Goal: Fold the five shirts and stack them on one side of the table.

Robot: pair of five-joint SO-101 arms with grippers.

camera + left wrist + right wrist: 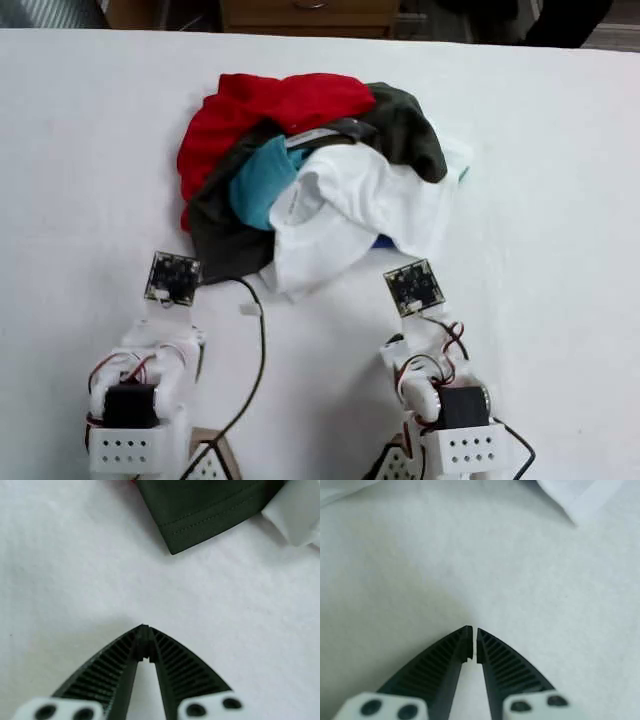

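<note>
A heap of shirts lies in the middle of the white table (80, 150): a red shirt (270, 105) at the back, a dark green shirt (405, 130), a teal shirt (262, 180) and a white shirt (370, 205) in front, with a bit of blue (382, 241) showing under the white one. Both arms sit at the near edge, short of the heap. My left gripper (145, 629) is shut over bare cloth, a dark green hem (210, 515) just ahead of it. My right gripper (471, 630) is shut with nothing in it, a white shirt edge (580, 497) beyond it.
A black cable (262, 345) runs across the table between the two arms. Wooden furniture (310, 15) stands behind the far edge. Bare tabletop stretches to the left and right of the heap.
</note>
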